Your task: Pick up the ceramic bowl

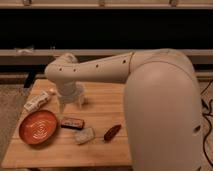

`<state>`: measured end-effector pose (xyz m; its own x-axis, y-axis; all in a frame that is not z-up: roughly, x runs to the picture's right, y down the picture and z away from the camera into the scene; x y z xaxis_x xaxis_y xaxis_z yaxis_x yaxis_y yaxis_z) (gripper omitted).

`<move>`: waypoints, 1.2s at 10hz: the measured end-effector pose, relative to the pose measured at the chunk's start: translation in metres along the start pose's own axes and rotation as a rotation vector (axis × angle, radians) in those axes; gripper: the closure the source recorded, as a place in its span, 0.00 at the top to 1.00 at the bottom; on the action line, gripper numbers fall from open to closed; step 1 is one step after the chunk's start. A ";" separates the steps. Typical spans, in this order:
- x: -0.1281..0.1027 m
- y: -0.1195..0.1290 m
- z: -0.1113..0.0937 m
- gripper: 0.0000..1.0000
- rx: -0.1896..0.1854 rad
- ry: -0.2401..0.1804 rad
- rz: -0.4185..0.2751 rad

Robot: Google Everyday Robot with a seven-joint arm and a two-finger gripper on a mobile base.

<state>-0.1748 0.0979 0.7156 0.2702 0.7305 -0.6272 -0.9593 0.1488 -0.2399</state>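
ceramic bowl [38, 127], orange-red, sits at the front left of the wooden table [100, 150]. my gripper [70, 102] hangs behind it, near but apart; the claw is part open. i judge this the approach: next i lower onto the rim.

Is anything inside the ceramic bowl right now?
Nothing shows inside the ceramic bowl, only its pale ring lines. The table under it is bare. The gripper hangs behind the bowl, over the table.
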 end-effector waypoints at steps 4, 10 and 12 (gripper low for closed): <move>-0.002 -0.011 0.007 0.65 -0.002 0.012 0.003; -0.043 0.037 0.043 0.65 -0.108 0.042 -0.104; -0.049 0.051 0.060 0.65 -0.123 0.062 -0.153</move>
<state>-0.2420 0.1094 0.7783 0.4204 0.6623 -0.6201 -0.8904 0.1696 -0.4224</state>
